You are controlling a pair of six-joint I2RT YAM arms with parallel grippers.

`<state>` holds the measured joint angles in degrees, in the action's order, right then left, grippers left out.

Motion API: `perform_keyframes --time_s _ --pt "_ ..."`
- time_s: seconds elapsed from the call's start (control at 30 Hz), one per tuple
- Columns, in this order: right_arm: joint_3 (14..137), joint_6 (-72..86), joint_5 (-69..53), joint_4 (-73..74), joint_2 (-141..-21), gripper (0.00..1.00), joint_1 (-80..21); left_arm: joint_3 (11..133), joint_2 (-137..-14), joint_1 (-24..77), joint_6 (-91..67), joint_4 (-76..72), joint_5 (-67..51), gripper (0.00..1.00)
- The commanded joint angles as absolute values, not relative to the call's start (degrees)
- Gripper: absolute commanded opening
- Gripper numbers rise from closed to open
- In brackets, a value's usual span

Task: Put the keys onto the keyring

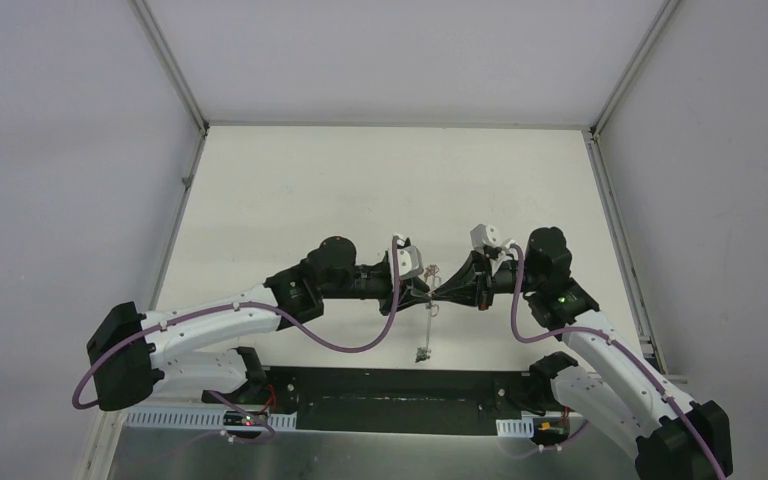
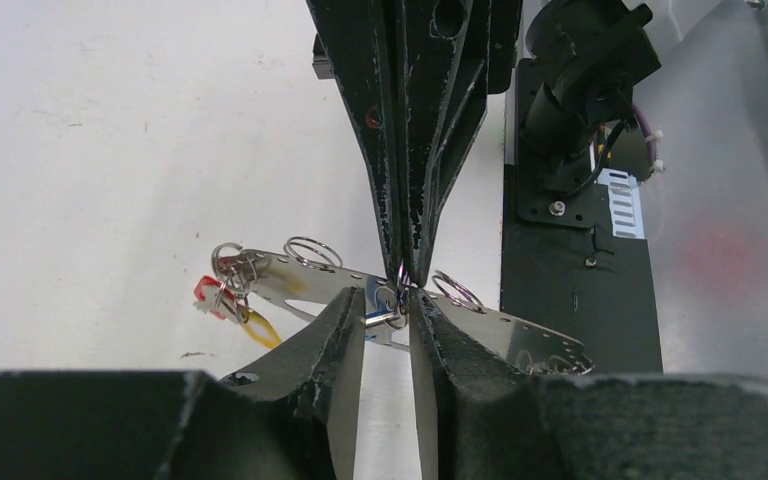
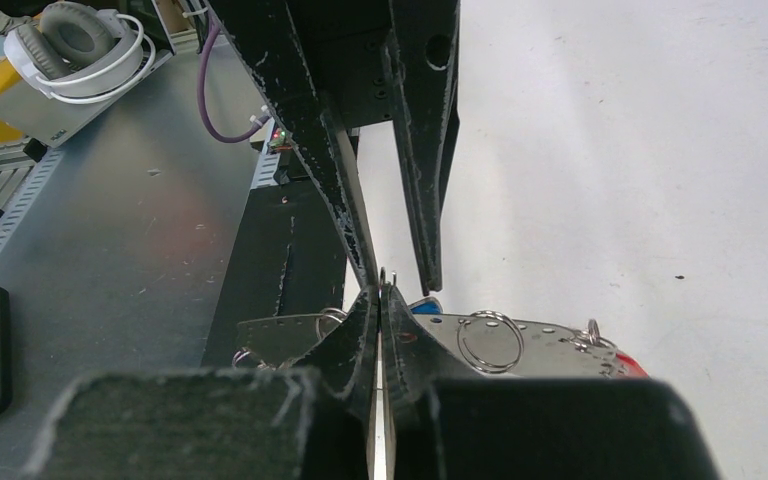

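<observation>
Where right jaws pinch keyring (image 2: 295,285), rim hidden — keys (image 2: 216,293) indistinct.

— Any lettering, brand or number to read here?
— None. There is only a small dark print (image 3: 54,135) on the grey metal sheet (image 3: 110,230), too tiny to make out.

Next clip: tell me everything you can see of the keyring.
The keyring is a thin, shiny metal band with small holes along it and silver split rings on its rim. A red tag hangs near one end. It hangs down from the shut right tool, which pinches its rim; the left tool, slightly open, straddles the same spot.
</observation>
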<state>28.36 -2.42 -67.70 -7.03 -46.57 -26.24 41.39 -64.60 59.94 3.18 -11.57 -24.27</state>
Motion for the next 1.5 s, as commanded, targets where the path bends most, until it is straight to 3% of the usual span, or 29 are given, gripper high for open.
perform_keyframes --time_s 0.0,0.13,0.33,0.43,0.5,0.7,0.9,1.03,1.13,1.47 --pt "29.6 -2.1 -68.3 -10.7 -46.5 0.00 -26.5 43.8 -65.7 60.0 3.7 -13.6 -26.0 0.21" --pt "29.5 -2.1 -68.2 -10.7 -46.3 0.00 -26.6 43.9 -66.1 60.0 4.4 -13.3 -26.6 0.16" --pt "29.5 -2.2 -68.2 -10.7 -46.5 0.00 -26.5 44.0 -65.6 60.1 4.8 -11.6 -25.8 0.20" --pt "29.6 -2.2 -68.2 -10.6 -46.7 0.00 -26.5 44.0 -65.6 60.1 4.9 -11.6 -25.8 0.13" --pt "29.6 -2.2 -68.2 -10.6 -46.7 0.00 -26.5 44.1 -65.6 60.0 5.1 -11.5 -25.8 0.01" --pt "29.5 -1.9 -66.2 -10.7 -46.5 0.01 -26.5 45.4 -65.1 60.0 5.2 -8.2 -24.4 0.00" --pt "29.6 -1.8 -65.6 -10.6 -46.2 0.42 -26.5 50.9 -64.3 60.0 7.4 5.3 -22.7 0.00" --pt "29.7 -1.6 -64.9 -10.5 -45.5 0.60 -26.7 55.0 -63.9 60.0 9.5 15.1 -21.9 0.00" --pt "30.0 -1.3 -64.5 -10.7 -45.4 0.65 -27.4 58.5 -63.9 60.0 10.7 22.5 -20.9 0.00" --pt "28.7 4.1 -57.2 -20.6 -48.3 0.65 -33.8 75.4 -68.3 60.2 12.3 49.8 -17.6 0.00"
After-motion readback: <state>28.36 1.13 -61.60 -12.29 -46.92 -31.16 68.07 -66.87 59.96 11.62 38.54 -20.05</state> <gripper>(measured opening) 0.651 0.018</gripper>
